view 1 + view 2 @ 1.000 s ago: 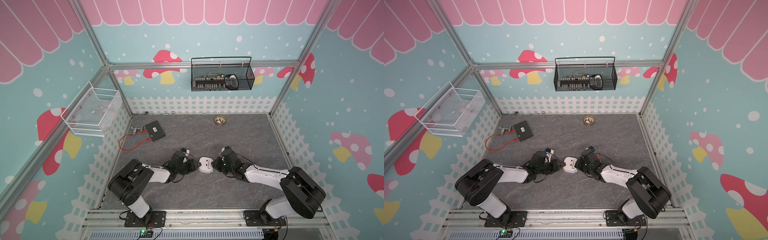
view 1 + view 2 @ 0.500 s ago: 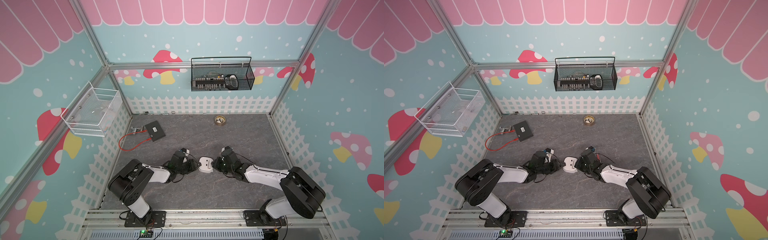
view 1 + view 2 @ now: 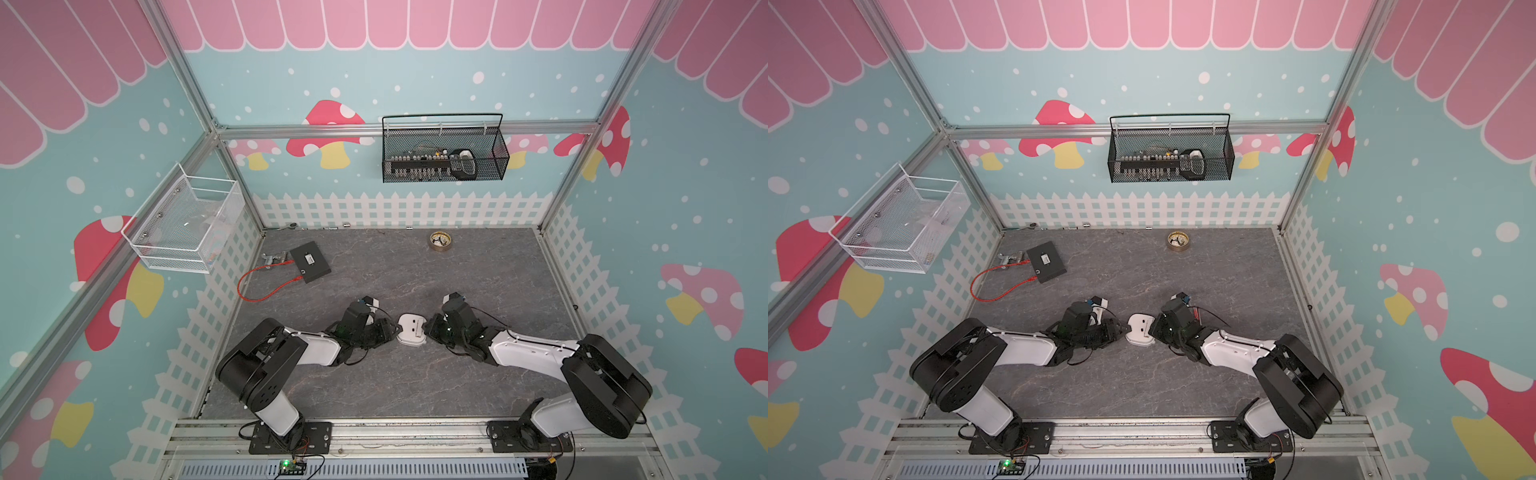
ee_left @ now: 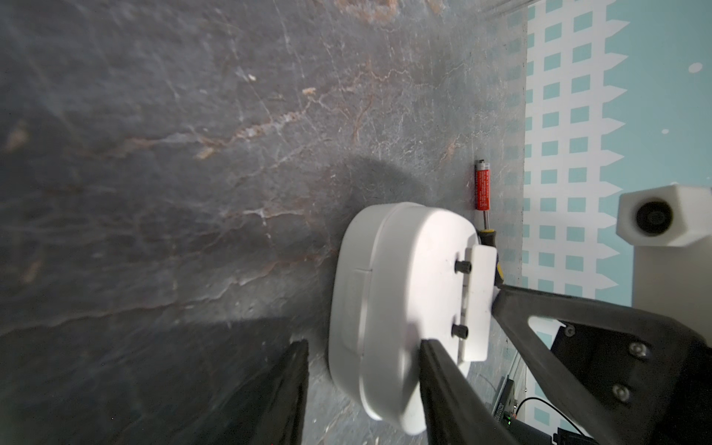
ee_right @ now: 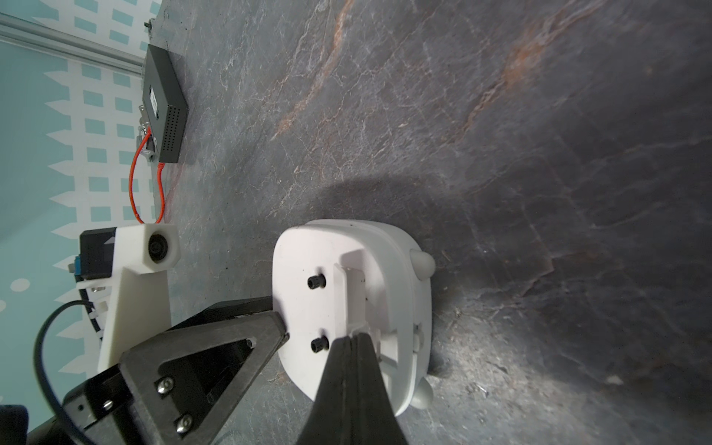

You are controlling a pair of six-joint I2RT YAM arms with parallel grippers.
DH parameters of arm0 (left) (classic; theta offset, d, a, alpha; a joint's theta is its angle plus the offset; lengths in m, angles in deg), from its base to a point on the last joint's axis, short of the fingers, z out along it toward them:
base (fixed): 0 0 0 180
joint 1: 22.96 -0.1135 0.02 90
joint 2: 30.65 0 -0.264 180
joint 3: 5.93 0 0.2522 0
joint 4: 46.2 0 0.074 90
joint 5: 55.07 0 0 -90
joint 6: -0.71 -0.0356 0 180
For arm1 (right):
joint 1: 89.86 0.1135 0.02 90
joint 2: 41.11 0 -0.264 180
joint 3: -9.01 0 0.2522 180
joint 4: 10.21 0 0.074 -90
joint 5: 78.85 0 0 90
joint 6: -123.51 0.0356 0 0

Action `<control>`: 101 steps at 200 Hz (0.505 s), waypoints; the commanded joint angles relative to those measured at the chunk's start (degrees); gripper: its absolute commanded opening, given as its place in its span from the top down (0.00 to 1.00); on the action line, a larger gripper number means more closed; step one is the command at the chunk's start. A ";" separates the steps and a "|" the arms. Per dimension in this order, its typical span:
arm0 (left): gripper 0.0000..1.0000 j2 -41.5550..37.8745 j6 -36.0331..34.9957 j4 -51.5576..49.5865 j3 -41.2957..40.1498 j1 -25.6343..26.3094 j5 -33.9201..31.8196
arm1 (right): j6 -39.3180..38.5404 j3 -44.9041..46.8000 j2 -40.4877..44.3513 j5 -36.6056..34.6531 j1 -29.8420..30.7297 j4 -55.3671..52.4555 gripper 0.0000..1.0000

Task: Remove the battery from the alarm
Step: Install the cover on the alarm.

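- The right gripper has its fingers pressed flat together, with nothing between them. The joined tip sits like a blade against the end of the cover plate on the alarm's back.
- The left gripper stands about half apart and does not look clamped. One finger rests on the near edge of the back. The other sits low beside the rim with a gap showing.
- The alarm lies dial-down and back-up on the table. It is between the two grippers, nearer the front edge than the back and roughly midway between the side edges.
- The alarm's own battery shows in no view. I judge it is under the plate, which stands proud of the back.
- To do this step well:
  - Lever the plate off with a small, shallow motion.
  - Keep the left finger bearing down so the clock neither skids nor tips.
  - Avoid letting the blade slip off the plate's edge.
- The screwdriver lies past the alarm on the right arm's side. The red battery at its tip should not be mistaken for the alarm's own.
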 commanded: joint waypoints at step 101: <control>0.52 0.47 -0.63 -1.30 -0.23 0.46 -0.79 | 0.80 -0.36 -1.16 -0.34 0.86 1.06 1.00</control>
